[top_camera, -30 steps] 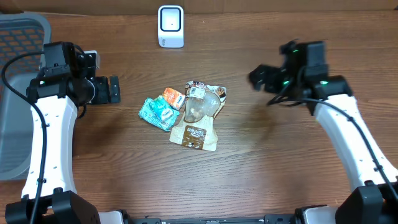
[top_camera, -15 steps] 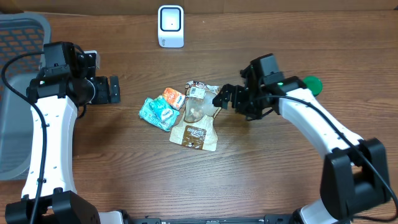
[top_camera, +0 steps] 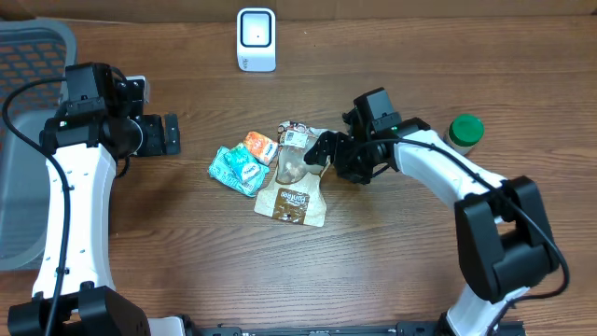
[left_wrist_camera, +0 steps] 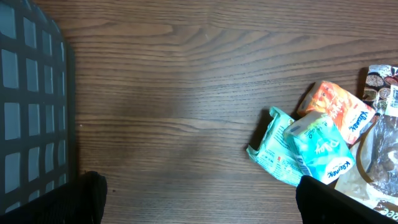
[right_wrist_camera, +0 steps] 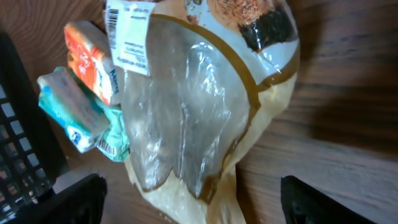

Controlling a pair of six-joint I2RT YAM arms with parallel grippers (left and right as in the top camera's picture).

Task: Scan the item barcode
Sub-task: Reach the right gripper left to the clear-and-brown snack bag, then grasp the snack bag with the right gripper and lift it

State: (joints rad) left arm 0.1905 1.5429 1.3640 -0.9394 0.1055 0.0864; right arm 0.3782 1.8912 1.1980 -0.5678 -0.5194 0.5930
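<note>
Right gripper (top_camera: 322, 151) hangs right at the upper right edge of the snack pouch (top_camera: 292, 182). In its wrist cam the two dark fingers sit far apart in the bottom corners with the pouch spread between them, so the jaws are wide and not pinching anything I can see. The pouch is the item to scan, and it lies flat in the middle of the wood-grain table (top_camera: 187, 261). It's a tan, papery bag with a big crinkly clear window and a brown band curving round it. A white barcode label (right_wrist_camera: 127, 34) is stuck near its top edge, face up.

Tucked against the pouch's left side are a glossy orange packet (top_camera: 260, 147) and a soft teal plastic pack (top_camera: 237, 170), both rectangular and a bit puffy, touching each other.

Left gripper (top_camera: 173, 133) is well off to the left of the pile, fingers spread wide with nothing between them. A grey mesh basket (top_camera: 23, 140) sits at the far left edge.

The white boxy scanner (top_camera: 256, 39) stands at the back of the table, well apart from the pouch. A small jar with a green lid (top_camera: 465, 131) sits off to the right.
</note>
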